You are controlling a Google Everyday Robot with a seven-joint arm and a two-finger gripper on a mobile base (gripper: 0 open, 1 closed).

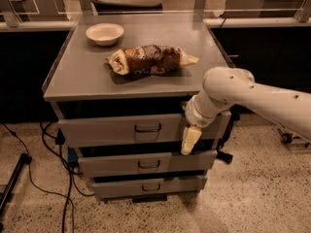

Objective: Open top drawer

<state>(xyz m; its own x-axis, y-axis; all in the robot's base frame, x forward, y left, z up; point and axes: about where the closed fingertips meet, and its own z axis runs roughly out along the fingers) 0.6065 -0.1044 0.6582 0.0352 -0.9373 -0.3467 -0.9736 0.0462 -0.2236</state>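
The top drawer (107,129) is the widest grey metal front under the cabinet top, with a small dark wire handle (147,128) at its centre. It looks closed or nearly so. Two narrower grey drawers (121,164) sit below it, each with a like handle. My gripper (190,141) hangs from the white arm (252,96) in front of the right part of the top drawer, pointing down, to the right of the handle and a little below it. It holds nothing that I can see.
On the grey cabinet top (77,76) lie a brown snack bag (150,59) and a white bowl (104,33). Black cables (43,154) run over the speckled floor at the left. A dark stand foot (12,188) is at the far left.
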